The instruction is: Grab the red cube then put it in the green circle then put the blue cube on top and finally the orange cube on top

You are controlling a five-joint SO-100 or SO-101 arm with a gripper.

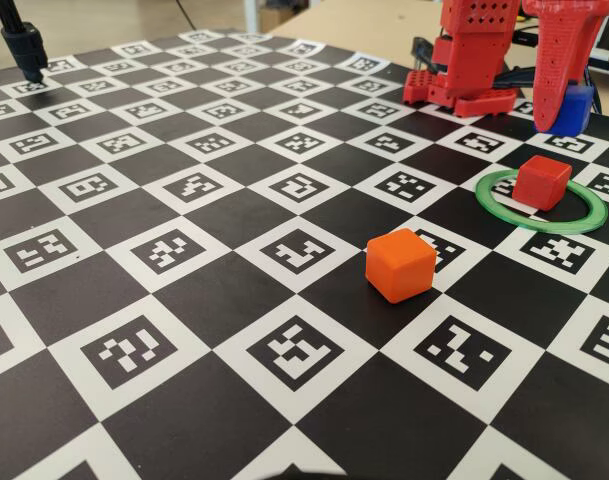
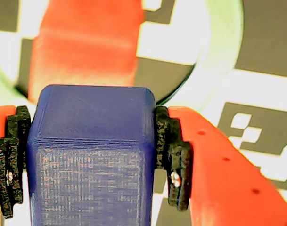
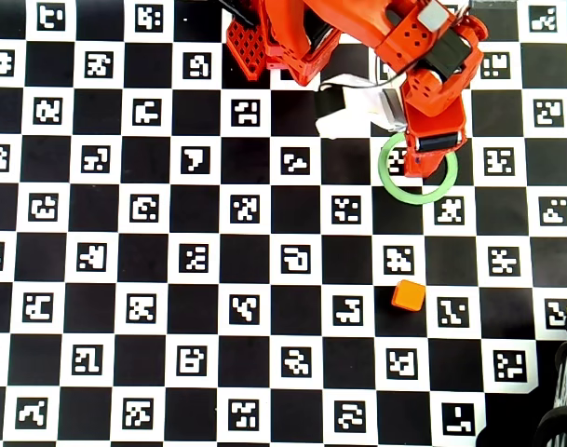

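Checkered marker sheet covers your desk (image 1: 214, 215). Red cube (image 1: 541, 181) sits inside the green circle (image 1: 584, 218); your pincer (image 2: 92, 157) clamps the blue cube (image 2: 91, 160) above it. Next, I judge: centre, lower, release. Orange cube (image 1: 400, 264) waits nearby.

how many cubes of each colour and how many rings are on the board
red cube: 1, inside the green ring
blue cube: 1, held in the end effector
orange cube: 1, on the board outside the ring
green ring: 1
total: 4
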